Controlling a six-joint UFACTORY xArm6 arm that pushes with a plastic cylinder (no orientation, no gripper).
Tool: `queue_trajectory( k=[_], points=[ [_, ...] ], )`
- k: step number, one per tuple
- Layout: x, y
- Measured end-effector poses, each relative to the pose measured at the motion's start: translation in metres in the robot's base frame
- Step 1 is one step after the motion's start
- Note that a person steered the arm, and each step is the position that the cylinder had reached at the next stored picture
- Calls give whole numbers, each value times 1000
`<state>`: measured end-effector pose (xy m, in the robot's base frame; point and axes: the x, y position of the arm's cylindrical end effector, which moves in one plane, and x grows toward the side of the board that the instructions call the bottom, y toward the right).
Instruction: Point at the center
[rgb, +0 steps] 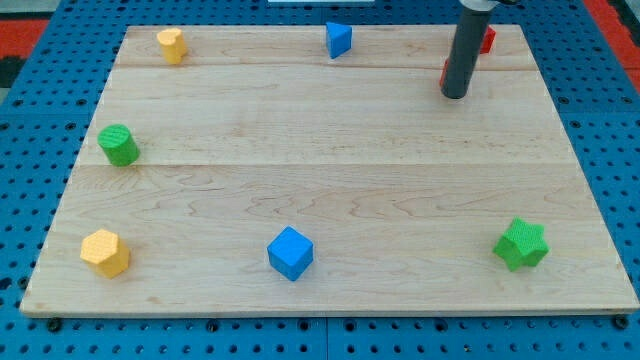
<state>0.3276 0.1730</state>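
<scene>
My tip (454, 95) rests on the wooden board (330, 200) near the view's top right, touching a red block (445, 72) and close to another red block (486, 40). I carry no pincer, only a rod. The board's centre lies well apart, toward the view's lower left.

The arm comes in from the view's top right, showing only its straight dark rod. The rod stands nearly upright, leaning slightly, and my tip (454, 95) sits low at the surface, far toward the view's upper right, well away from the middle.
</scene>
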Motion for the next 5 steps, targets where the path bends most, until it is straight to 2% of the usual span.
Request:
queue_trajectory(
  k=[2, 3, 5],
  points=[
    [-56, -3],
    [-43, -9],
    [83, -133]
  ],
)
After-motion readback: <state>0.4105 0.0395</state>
